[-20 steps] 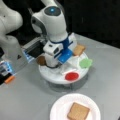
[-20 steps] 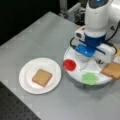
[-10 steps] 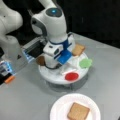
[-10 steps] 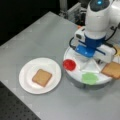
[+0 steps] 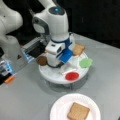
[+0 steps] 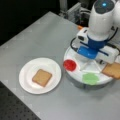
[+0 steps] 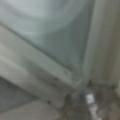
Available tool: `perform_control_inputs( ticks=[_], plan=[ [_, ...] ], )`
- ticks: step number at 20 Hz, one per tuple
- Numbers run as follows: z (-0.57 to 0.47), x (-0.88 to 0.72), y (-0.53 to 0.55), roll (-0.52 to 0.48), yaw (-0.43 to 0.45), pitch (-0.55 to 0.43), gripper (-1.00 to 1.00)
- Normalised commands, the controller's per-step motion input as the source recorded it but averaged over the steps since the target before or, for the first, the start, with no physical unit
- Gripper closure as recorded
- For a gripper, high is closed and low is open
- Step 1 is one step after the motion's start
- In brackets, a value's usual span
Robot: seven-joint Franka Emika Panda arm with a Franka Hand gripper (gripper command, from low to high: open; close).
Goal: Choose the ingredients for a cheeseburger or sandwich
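One tan toast square [image 5: 78, 111] [image 6: 42, 77] lies alone on the white plate [image 5: 58, 110] [image 6: 26, 75]; it is the only layer of the sandwich there. A second toast square [image 5: 78, 49] [image 6: 113, 70] rests on the rim of the round white divided tray [image 5: 53, 75] [image 6: 75, 75]. The dark brown patty [image 5: 42, 60] sits at the tray's left edge in a front view. My gripper [image 5: 58, 66] [image 6: 93, 58] is lowered into the tray's middle, between the patty and the toast. Its fingers are hidden under the hand. The wrist view shows only the tray's white dividers [image 7: 62, 70] close up.
A red disc [image 5: 72, 75] [image 6: 69, 65] and a green leafy piece [image 5: 86, 62] [image 6: 90, 78] lie in the tray's compartments facing the plate. My own robot base [image 5: 10, 47] and a grey box [image 5: 32, 48] stand beyond the tray.
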Motion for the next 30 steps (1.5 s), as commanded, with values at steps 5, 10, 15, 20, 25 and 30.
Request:
perform_control_inputs(
  ticks=[5, 10, 15, 20, 25, 30],
  plan=[
    [-0.23, -0.04, 0.01, 0.168, 0.649, 0.103, -1.0],
    [-0.31, 0.02, -0.07, 0.191, 0.367, 0.177, -1.0],
    [-0.4, 0.06, -0.12, 0.147, 0.187, 0.162, -1.0],
    [-0.39, 0.11, -0.12, 0.097, 0.264, 0.199, -1.0],
    [-0.39, 0.26, -0.14, 0.096, 0.452, 0.225, -1.0],
    [-0.41, 0.38, -0.1, 0.098, 0.432, 0.232, -1.0]
  ],
)
